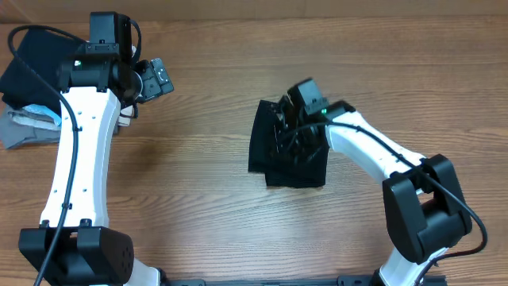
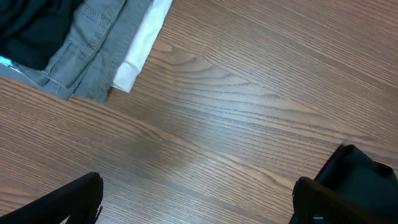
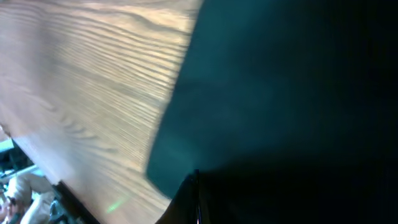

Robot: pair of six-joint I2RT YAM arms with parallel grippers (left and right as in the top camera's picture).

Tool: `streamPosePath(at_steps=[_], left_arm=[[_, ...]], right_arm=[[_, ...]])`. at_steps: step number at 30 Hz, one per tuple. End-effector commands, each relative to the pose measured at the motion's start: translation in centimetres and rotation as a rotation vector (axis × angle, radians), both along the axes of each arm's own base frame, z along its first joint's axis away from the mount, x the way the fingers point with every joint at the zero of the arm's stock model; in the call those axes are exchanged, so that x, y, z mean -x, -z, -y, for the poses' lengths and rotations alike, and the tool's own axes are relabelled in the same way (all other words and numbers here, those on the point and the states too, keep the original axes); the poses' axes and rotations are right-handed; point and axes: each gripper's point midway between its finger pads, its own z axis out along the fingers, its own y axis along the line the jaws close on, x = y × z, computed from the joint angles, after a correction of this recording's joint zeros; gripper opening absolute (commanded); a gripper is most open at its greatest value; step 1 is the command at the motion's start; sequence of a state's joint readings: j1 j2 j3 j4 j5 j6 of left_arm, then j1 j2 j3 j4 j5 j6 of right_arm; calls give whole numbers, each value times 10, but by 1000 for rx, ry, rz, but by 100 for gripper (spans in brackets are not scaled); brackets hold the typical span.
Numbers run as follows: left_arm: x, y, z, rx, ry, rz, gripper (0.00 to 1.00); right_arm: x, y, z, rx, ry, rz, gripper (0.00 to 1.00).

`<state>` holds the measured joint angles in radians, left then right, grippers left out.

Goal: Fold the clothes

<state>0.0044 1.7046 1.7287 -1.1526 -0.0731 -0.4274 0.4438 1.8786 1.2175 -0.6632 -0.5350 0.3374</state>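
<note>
The clothes are one black shirt (image 1: 290,159), folded into a compact block on the wood table (image 1: 198,151) right of centre. My right gripper (image 1: 287,125) lies on the block's upper part. In the right wrist view the dark cloth (image 3: 267,93) fills most of the picture, and my right gripper (image 3: 196,180) is shut with its fingers pressed into the cloth. The pinch itself is lost in the dark. My left gripper (image 1: 164,79) hangs open at the far left, well away from the shirt. Only bare table shows between its fingers (image 2: 81,199).
A pile of folded garments sits at the table's far left: a black one (image 1: 36,59) on top, and grey fabric (image 1: 20,131) with a light-blue bit. In the left wrist view the grey cloth (image 2: 93,50) and a white layer (image 2: 143,43) lie above the open jaws.
</note>
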Motion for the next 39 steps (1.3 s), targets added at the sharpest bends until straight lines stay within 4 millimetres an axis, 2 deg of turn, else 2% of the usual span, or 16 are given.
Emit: streamPosePath(at_steps=[1,7,10,13,16,20,23,25,29,39], left_arm=[[-2,0,-4,-8,-23,1,100],[-2,0,-4,-8,-23,1,100],[-2,0,-4,-8,-23,1,100],[-2,0,-4,-8,-24,1,100],[-2,0,-4,-8,-23,1,100],[-2,0,-4,-8,-23,1,100],[-2,0,-4,-8,-23,1,100],[-2,0,-4,-8,-23,1,100],[-2,0,-4,-8,-23,1,100],[-2,0,-4,-8,-23,1,100]], right_arm=[[14,20,8,-1,34,-42,4],[18,43,9,-28,33,13,4],[20,38,3,-74,16,10,4],[20,6,-18,-232,-66,17,4],[8,-37,-30,-356,-100,64,4],[-19,-88,-27,-403,-87,182,4],[-41,-105,-16,-403,-50,254,6],[-54,-105,-5,-381,-8,287,7],[-81,-85,26,-255,107,328,8],[-110,-35,55,-41,224,352,9]])
